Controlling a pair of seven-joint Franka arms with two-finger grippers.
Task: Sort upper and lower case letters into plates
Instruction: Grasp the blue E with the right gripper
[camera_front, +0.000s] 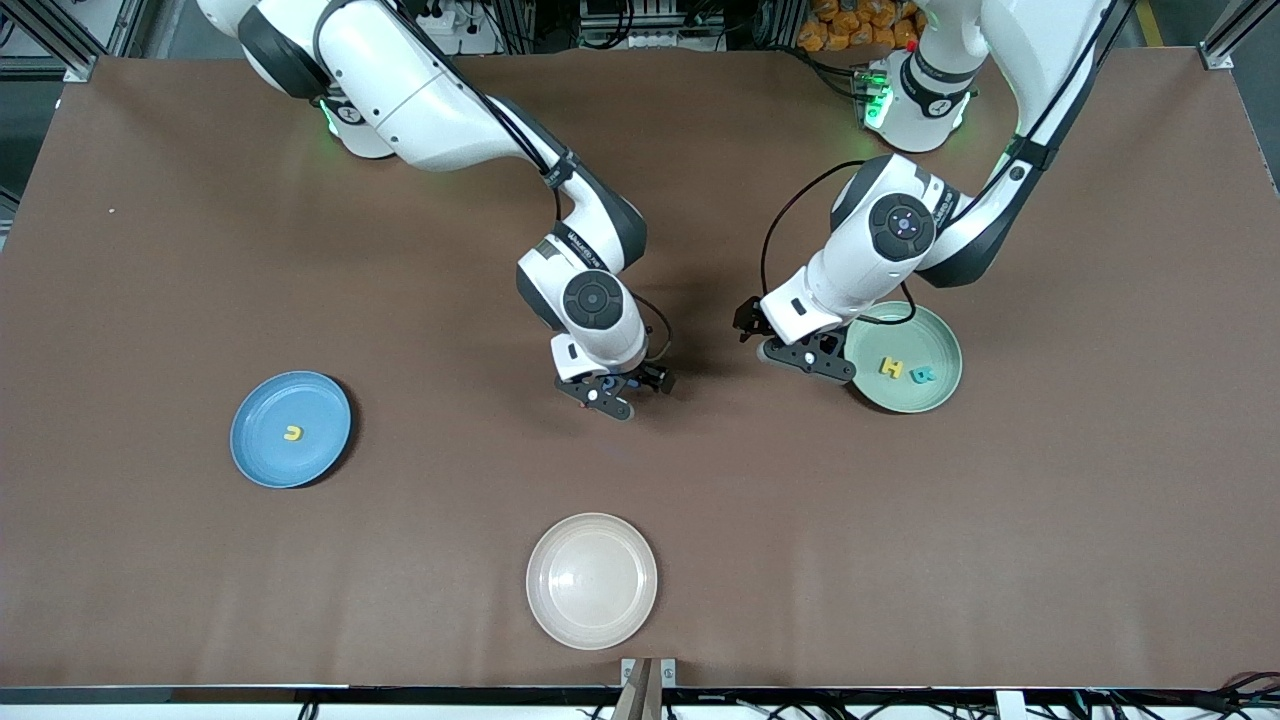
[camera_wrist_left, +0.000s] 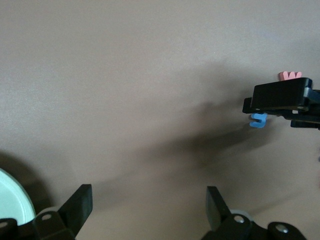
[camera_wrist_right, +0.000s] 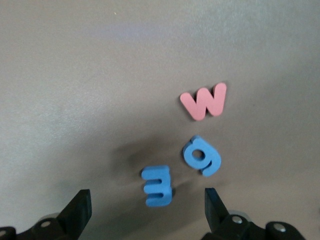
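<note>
My right gripper (camera_front: 612, 395) is open, low over the middle of the table. Its wrist view shows a blue letter m (camera_wrist_right: 157, 186) between the open fingers (camera_wrist_right: 80, 210), with a blue g (camera_wrist_right: 201, 156) and a pink W (camera_wrist_right: 204, 101) close by on the table. In the front view the gripper hides these letters. My left gripper (camera_front: 800, 355) is open and empty over bare table beside the mint green plate (camera_front: 940, 335), which holds a yellow H (camera_front: 890, 368) and a teal letter (camera_front: 924, 375). The sky blue plate (camera_front: 260, 460) holds a yellow u (camera_front: 292, 433).
A cream-white plate (camera_front: 591, 610) with nothing in it lies near the table's front edge. The left wrist view shows the mint plate's rim (camera_wrist_left: 12, 200) and, farther off, the right gripper (camera_wrist_left: 282, 97) with the pink W (camera_wrist_left: 290, 75) and blue m (camera_wrist_left: 258, 120).
</note>
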